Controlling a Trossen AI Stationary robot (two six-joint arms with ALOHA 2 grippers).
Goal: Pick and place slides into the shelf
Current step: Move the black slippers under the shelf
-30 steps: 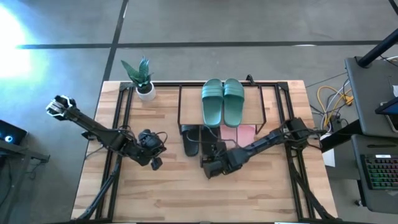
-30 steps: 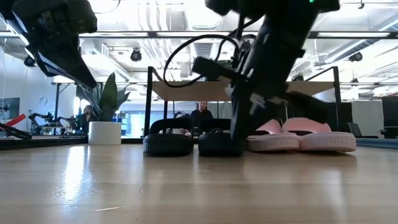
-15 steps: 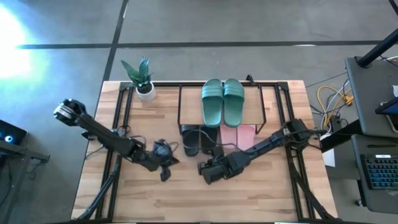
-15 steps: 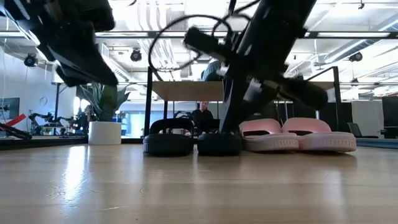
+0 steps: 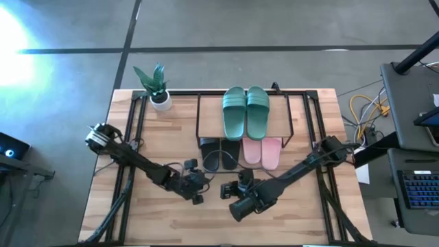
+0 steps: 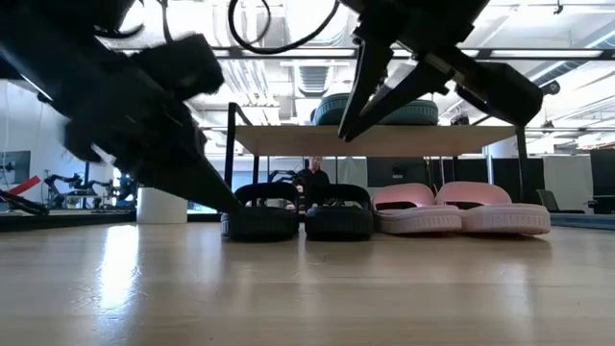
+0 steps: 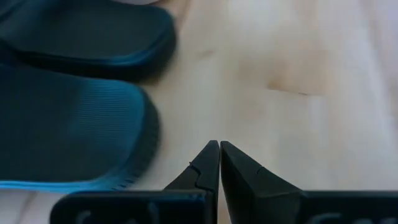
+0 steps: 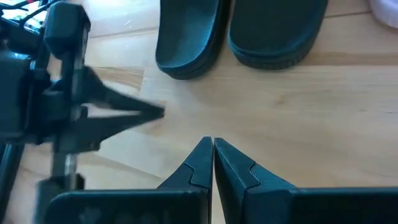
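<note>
The shelf [image 5: 281,113] stands at the table's far middle. The dark green pair [image 5: 245,113] lies on its wooden top board [image 6: 288,140]. Under the board, the black pair [image 5: 219,152] and the pale pink pair [image 5: 262,152] rest sole-down on the table, side by side. My left gripper [image 5: 197,195] is shut, just above the table, near side of the black slides [image 7: 68,124]. My right gripper [image 5: 225,189] is shut too, raised above the table beside the left one, and it points toward the black slides' ends [image 8: 236,31].
A potted plant [image 5: 156,86] stands at the far left corner. Black frame rails [image 5: 134,137] run along both sides of the table. A person [image 6: 312,178] sits in the room behind. Bare wood [image 5: 206,223] lies toward the near edge.
My right gripper has drawn back from the right-hand black slide toward the near edge and has risen clear of it. My left gripper has swung toward the table's right and near edge and come down low beside the black pair. The slides have stayed in place.
</note>
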